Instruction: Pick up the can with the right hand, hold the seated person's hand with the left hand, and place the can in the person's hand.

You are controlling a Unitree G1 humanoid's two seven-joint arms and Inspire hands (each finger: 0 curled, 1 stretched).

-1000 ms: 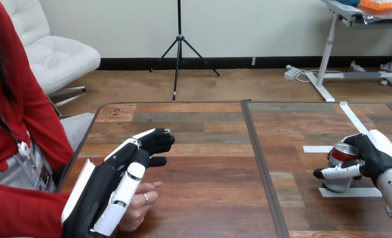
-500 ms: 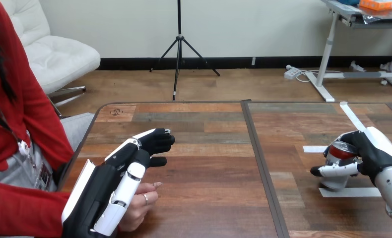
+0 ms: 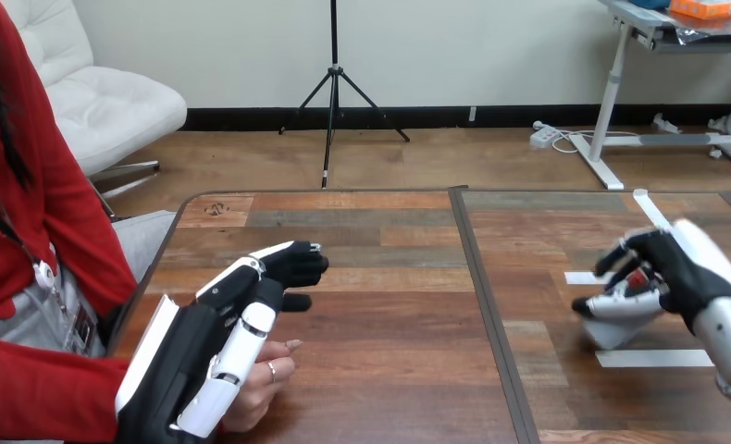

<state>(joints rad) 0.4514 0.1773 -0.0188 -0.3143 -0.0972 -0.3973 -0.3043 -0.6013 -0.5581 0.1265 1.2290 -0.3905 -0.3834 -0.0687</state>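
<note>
- Two robot hands are at work over the wooden table (image 3: 390,370), one on each side.
- Over on the right, the right robot hand (image 3: 676,273) has its fingers and thumb curled round the can (image 3: 616,326), a firm wrap.
- The silver can is tilted, its red top tucked in under the black fingers. Its base sits just beyond a white tape strip (image 3: 653,358); whether it is clear of the table, I cannot tell.
- Near left, the left robot hand (image 3: 204,351) lies over the person's hand (image 3: 262,375), fingers stretched forward, relaxed and bent only at the tips, not wrapped round anything.
- The person's hand rests on the table near its left edge, fingertips peeking out from under that robot hand.
- The can and the person's hand are well apart.
</note>
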